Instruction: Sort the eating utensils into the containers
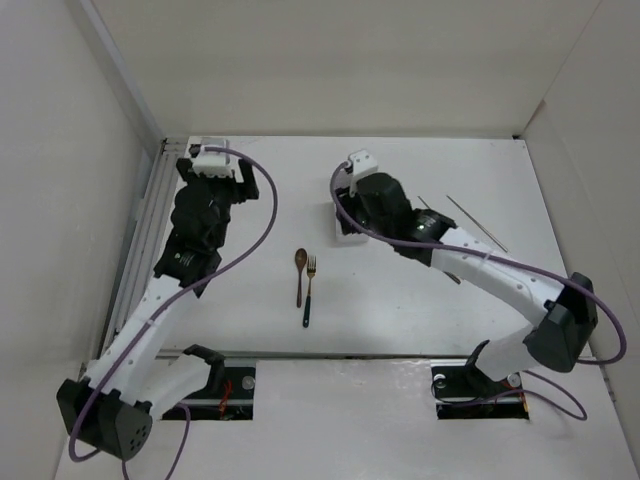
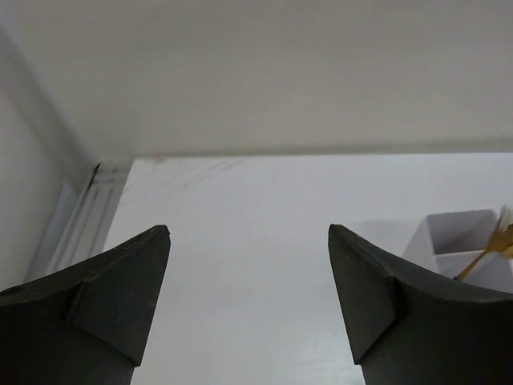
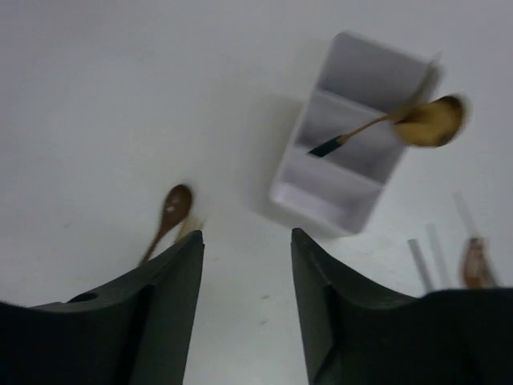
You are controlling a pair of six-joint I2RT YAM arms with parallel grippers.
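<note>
Your left tool (image 2: pixel 248 241) and right tool (image 3: pixel 247 241) are hanging spread and empty, the right near the white three-compartment plastic box (image 3: pixel 321 200), while the brown wooden spoon (image 1: pixel 299 278) lying on the desk (image 1: pixel 390 315) is looking light, stiff, slippery, so pinch mid-handle.

Left arm (image 1: pixel 190 235) reaches along the left side to the far-left corner, and the left gripper (image 2: pixel 248 233) is spread wide and empty. Right arm (image 1: pixel 490 270) bends in from the near right toward far centre. The right gripper (image 3: pixel 246 234) angles down, fingers parted, empty.
</note>
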